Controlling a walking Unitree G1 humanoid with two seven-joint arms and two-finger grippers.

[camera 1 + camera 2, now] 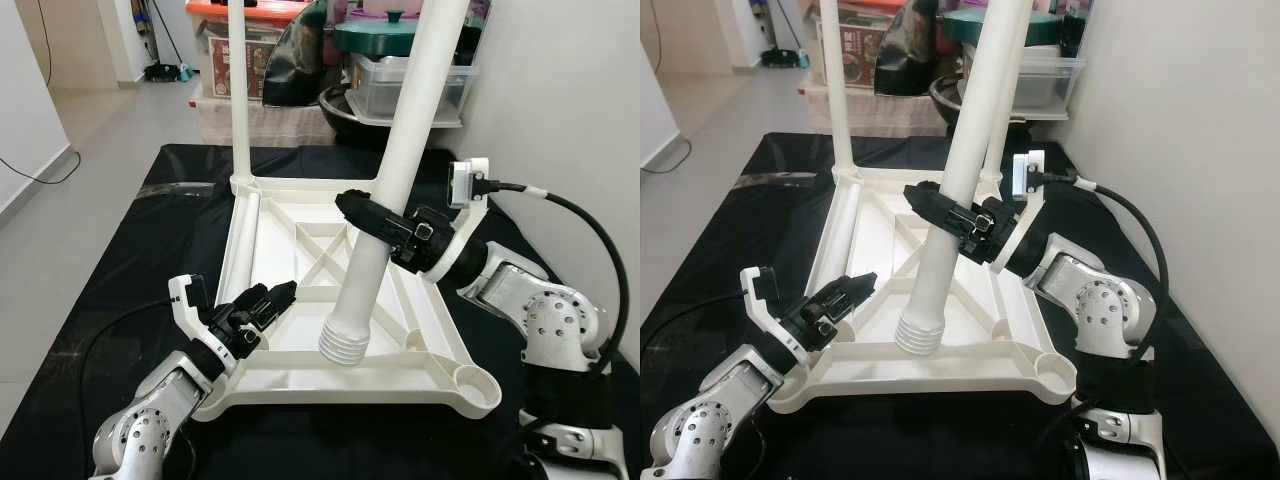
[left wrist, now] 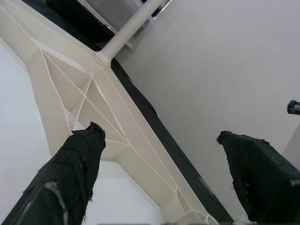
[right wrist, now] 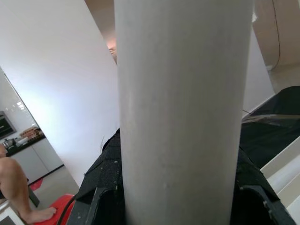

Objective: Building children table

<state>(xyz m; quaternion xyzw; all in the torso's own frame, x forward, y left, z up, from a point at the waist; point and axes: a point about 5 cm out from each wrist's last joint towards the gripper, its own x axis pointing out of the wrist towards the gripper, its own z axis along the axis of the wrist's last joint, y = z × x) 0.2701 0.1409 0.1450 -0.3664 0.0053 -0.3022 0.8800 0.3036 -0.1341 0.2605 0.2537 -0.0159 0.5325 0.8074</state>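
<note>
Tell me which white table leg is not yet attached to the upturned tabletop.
The tilted leg gripped by the right gripper: its threaded end hangs free above the tabletop, while the far left leg stands upright in its corner socket.

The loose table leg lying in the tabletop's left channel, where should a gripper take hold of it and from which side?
Grip the loose table leg around its round shaft near the middle, coming straight down from above. It lies flat in the upturned tabletop, with a rib along each side, so only its top is open. The left gripper is open and nearer.
</note>
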